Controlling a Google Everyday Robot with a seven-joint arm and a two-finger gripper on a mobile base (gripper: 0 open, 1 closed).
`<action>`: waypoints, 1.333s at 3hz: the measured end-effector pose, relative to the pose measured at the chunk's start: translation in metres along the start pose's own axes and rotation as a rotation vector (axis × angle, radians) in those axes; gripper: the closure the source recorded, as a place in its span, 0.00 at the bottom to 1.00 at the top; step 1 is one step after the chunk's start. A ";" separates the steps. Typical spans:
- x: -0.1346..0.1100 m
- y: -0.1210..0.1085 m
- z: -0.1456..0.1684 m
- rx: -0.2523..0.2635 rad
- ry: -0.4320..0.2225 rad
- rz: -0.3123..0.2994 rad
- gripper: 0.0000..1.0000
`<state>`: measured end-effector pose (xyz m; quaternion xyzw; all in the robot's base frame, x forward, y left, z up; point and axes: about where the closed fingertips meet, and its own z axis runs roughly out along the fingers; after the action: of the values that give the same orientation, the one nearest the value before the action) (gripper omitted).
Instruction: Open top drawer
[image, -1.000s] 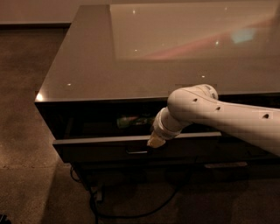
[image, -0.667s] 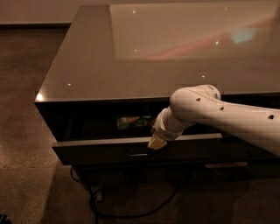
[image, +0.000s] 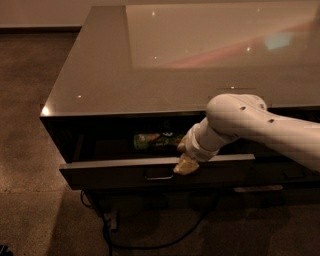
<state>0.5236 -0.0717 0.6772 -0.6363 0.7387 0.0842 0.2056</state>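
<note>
The top drawer (image: 115, 174) stands pulled partly out from under the glossy counter top (image: 150, 75). Its flat dark front carries a small metal pull handle (image: 159, 176) at centre. My gripper (image: 184, 165) reaches down from the white arm (image: 260, 127) on the right. Its yellowish tip rests on the drawer front's top edge, just right of the handle. Inside the drawer a green packet (image: 152, 140) lies behind the gripper.
A lower dark drawer front (image: 260, 189) with a handle sits under the arm. A black cable (image: 150, 240) loops on the speckled brown floor below the cabinet. A wall runs along the back left (image: 40, 12).
The drawer front has come out a little further toward the camera, and the gripper has opened and moved up and to the right with the arm.
</note>
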 end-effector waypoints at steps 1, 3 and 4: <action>0.003 0.011 -0.013 -0.045 -0.001 -0.032 0.00; 0.004 0.017 -0.021 -0.078 -0.013 -0.048 0.00; 0.004 0.017 -0.020 -0.081 -0.014 -0.049 0.00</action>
<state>0.5029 -0.0798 0.6911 -0.6616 0.7174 0.1134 0.1867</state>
